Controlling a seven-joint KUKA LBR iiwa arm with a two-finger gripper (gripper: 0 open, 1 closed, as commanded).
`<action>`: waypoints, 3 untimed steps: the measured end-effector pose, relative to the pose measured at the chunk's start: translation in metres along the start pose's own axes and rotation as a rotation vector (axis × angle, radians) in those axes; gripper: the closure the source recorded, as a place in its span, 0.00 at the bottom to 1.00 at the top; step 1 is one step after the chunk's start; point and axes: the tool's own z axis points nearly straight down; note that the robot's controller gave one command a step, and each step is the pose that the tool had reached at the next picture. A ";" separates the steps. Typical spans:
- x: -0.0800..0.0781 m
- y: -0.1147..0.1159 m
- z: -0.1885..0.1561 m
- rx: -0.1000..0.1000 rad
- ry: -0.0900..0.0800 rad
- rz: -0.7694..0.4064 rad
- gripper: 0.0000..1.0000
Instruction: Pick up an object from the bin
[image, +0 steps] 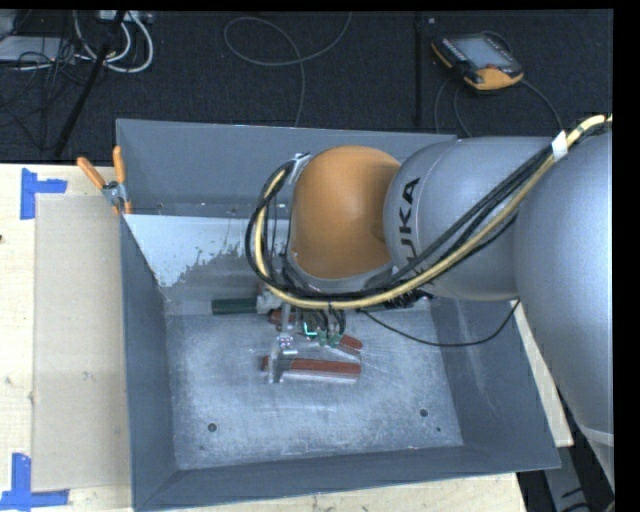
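Camera view, looking down into the bin:

- Arm (480, 230) comes in from the right. Its orange wrist cover (340, 210) sits over the back-middle of the bin (150, 400). Black and yellow cables (262, 230) loop round the cover's left side.
- Pincer (284, 352) pokes out below the cover, low over the middle of the bin floor. How far open it is: cannot tell, the tip is a small cluster of metal parts half under the wrist. Nothing is visibly gripped.
- Nearest thing is a flat red-brown bar (325, 369), lying roughly level across the view in mid-floor. The pincer is at its left end. Touching or just above: cannot tell.
- A shorter red piece (345, 343) lies just behind the bar, tilted, its left part hidden under the wrist. It is close to the bar; contact is unclear.
- A dark green stick (232, 306) lies along the foot of the back wall, left of the pincer and apart from both red pieces. Its right end runs under the cables.

Edges and room:
- All three things are well clear of the left, right and front walls.
- The floor is bare grey metal to the left, in front and to the front-right of the bar.
- It is tight at the back: the cover and cables hang close to the sloped back wall, and the green stick lies right at that wall's base.
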 end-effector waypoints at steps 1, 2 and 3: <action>-0.002 0.000 -0.004 -0.001 -0.007 0.003 0.00; 0.002 -0.032 0.076 -0.004 -0.017 -0.100 1.00; 0.002 -0.032 0.076 -0.004 -0.017 -0.100 1.00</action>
